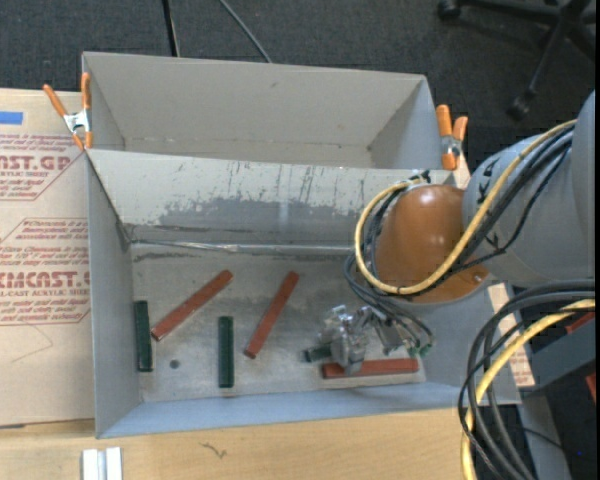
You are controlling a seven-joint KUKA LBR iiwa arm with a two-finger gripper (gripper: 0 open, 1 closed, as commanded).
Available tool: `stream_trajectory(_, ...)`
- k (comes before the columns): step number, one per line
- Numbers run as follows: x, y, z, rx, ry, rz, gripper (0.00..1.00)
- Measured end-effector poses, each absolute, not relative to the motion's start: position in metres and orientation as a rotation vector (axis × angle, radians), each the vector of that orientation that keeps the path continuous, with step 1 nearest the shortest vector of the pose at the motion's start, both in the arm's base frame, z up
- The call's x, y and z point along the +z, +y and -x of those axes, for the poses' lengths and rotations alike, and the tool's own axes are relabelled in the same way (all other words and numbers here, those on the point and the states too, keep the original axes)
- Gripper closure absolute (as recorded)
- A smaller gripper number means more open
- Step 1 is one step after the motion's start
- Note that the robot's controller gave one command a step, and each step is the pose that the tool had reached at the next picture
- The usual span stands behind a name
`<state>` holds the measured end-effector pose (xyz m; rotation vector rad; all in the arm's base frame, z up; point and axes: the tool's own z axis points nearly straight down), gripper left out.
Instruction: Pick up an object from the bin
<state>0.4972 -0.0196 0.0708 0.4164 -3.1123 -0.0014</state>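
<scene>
**Camera view: the gripper point(352, 343) is hanging low over a red-brown bar point(380, 368) at the bin's point(110, 298) near right corner.**
I cannot tell whether the gripper is wide or narrow. The bar is lying flat along the near wall, so straddling its short width near mid-length and lifting straight up is looking safest. I am counting 3 red-brown bars, including the left slanted bar point(192, 305) and right slanted bar point(272, 314), and 3 green: outer green bar point(142, 336), inner green bar point(225, 351), and one partly hidden by the gripper.
</scene>
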Motion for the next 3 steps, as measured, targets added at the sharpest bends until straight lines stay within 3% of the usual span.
stream_trajectory(1,0.126,0.067,-0.497,-0.007,-3.122,-0.401,1.00)
stream_trajectory(2,0.175,0.071,-0.572,0.000,-3.067,-0.714,1.00)
stream_trajectory(3,0.311,0.082,-0.580,0.001,-3.089,-0.641,1.00)
